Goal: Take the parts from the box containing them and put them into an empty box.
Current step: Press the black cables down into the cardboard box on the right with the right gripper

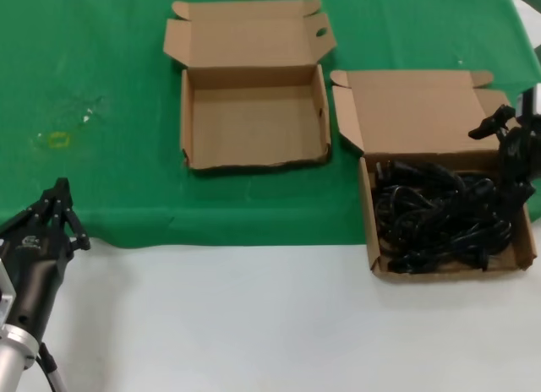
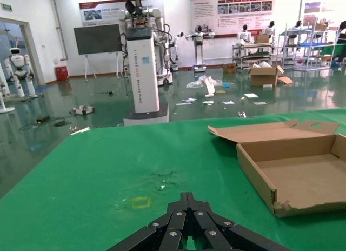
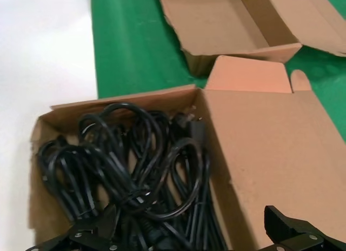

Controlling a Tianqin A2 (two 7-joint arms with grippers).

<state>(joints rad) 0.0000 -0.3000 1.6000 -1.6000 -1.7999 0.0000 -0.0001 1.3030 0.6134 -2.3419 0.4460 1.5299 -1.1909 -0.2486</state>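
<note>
On the green mat [image 1: 118,88] in front of you sit two brown cardboard boxes, side by side and just apart. The right box [image 1: 507,261], with the tall lid flap standing back from its tray, is the one holding the parts [image 1: 439,215]; the left box [image 1: 196,122], with the shorter flap and wavy front wall, has nothing in it. Both have their lid flaps on the far side from you and their open front walls toward you.

The parts are thin black cords in a tangled heap of loops filling the tray; you cannot count the bundles. One plug [image 3: 190,124] shows near the tray's lid-side wall.

Your right gripper [image 1: 514,160] reaches in from the right edge and hangs over the right end of the full box, its fingers spread wide apart above the cords in the right wrist view, holding nothing. Your left gripper [image 1: 57,210] rests at the near left, at the mat's front edge, well apart from both boxes, pointing away from you with its fingertips drawn together.
</note>
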